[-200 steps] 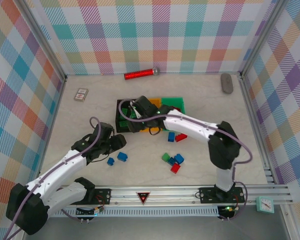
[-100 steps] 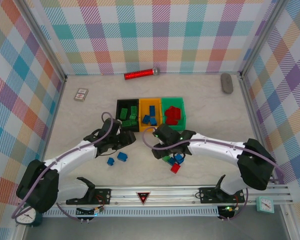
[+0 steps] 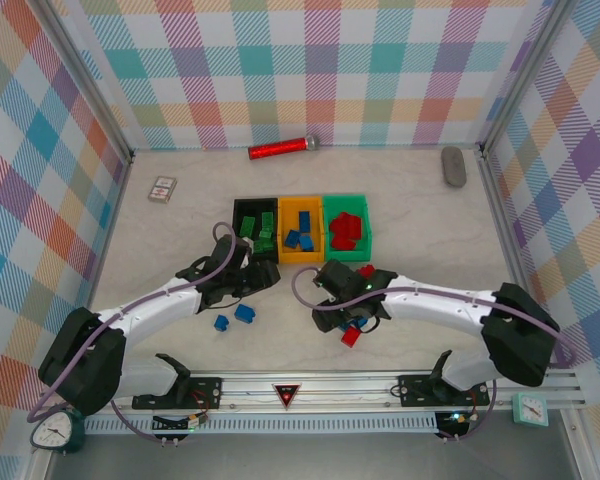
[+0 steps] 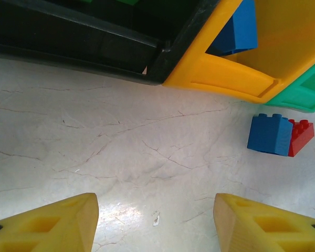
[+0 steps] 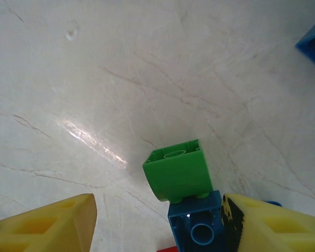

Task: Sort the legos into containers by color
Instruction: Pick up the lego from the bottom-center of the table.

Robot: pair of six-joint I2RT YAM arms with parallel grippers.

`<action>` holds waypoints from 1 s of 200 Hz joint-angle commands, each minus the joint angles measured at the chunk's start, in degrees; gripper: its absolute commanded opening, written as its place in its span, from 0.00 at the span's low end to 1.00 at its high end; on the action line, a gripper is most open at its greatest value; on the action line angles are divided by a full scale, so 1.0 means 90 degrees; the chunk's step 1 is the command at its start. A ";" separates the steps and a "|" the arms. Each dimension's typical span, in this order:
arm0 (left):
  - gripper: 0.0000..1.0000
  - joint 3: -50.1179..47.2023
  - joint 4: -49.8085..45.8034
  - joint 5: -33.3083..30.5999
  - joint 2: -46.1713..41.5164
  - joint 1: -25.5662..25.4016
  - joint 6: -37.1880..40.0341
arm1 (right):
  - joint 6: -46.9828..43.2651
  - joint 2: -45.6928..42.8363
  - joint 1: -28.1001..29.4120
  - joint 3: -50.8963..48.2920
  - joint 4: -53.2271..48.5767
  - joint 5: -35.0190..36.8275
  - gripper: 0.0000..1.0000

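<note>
Top external — right tool (image 3: 348, 318) edged over legos (image 3: 351, 337).

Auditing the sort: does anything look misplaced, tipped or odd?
Each bin holds one colour: green bricks in the black bin, blue bricks in the orange-yellow bin, red bricks in the green bin. Oddity: by the right claw, a loose green brick lies tipped, hollow underside showing, against a loose blue brick.

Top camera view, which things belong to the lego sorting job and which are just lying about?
Job: black bin, orange-yellow bin, green bin, loose blue bricks, red brick, green brick.
Lying about: red glittery cylinder, card box, grey oblong object, clock.
</note>
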 commanded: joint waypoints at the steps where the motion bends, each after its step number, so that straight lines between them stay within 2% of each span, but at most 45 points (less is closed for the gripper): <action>1: 0.60 0.0113 -0.0160 -0.0162 -0.0171 -0.0061 -0.0002 | 0.0034 0.0498 0.0053 0.0228 -0.0148 0.0173 0.65; 35: 0.60 0.0054 -0.0274 -0.0242 -0.0369 -0.0069 0.0031 | 0.0035 0.1059 0.0060 0.0573 -0.0360 0.0603 0.63; 50: 0.60 0.0064 -0.0458 -0.0365 -0.0440 -0.0061 0.0067 | 0.0030 0.1157 0.0063 0.0613 -0.0242 0.0517 0.55; 71: 0.59 0.0039 -0.0681 -0.0511 -0.0623 -0.0061 0.0077 | 0.0071 0.1209 0.0060 0.0651 -0.0130 0.0416 0.38; 87: 0.59 -0.0004 -0.0892 -0.0797 -0.0836 -0.0062 0.0095 | 0.0076 0.1207 0.0064 0.0701 -0.0069 0.0405 0.34; 110: 0.58 -0.0001 -0.1857 -0.1416 -0.1126 -0.0052 -0.0029 | -0.0064 0.1233 0.0063 0.1013 -0.0022 0.0413 0.33; 143: 0.58 -0.0178 -0.2632 -0.1766 -0.1713 -0.0032 -0.0118 | -0.0341 0.1692 -0.0014 0.2250 0.0039 0.0420 0.33; 166: 0.58 -0.0368 -0.3282 -0.2061 -0.2281 -0.0004 -0.0322 | -0.0390 0.2392 -0.0198 0.3426 0.0051 0.0264 0.34; 186: 0.58 -0.0539 -0.3519 -0.1954 -0.2705 0.0032 -0.0383 | -0.0437 0.3114 -0.0406 0.4632 -0.0109 0.0152 0.35; 192: 0.65 -0.0555 -0.3647 -0.1925 -0.2756 0.0051 -0.0396 | -0.0463 0.3347 -0.0463 0.5003 -0.0175 0.0156 0.35; 200: 0.66 -0.0552 -0.3826 -0.1940 -0.2764 0.0053 -0.0435 | -0.0483 0.3651 -0.0541 0.5539 -0.0252 0.0150 0.35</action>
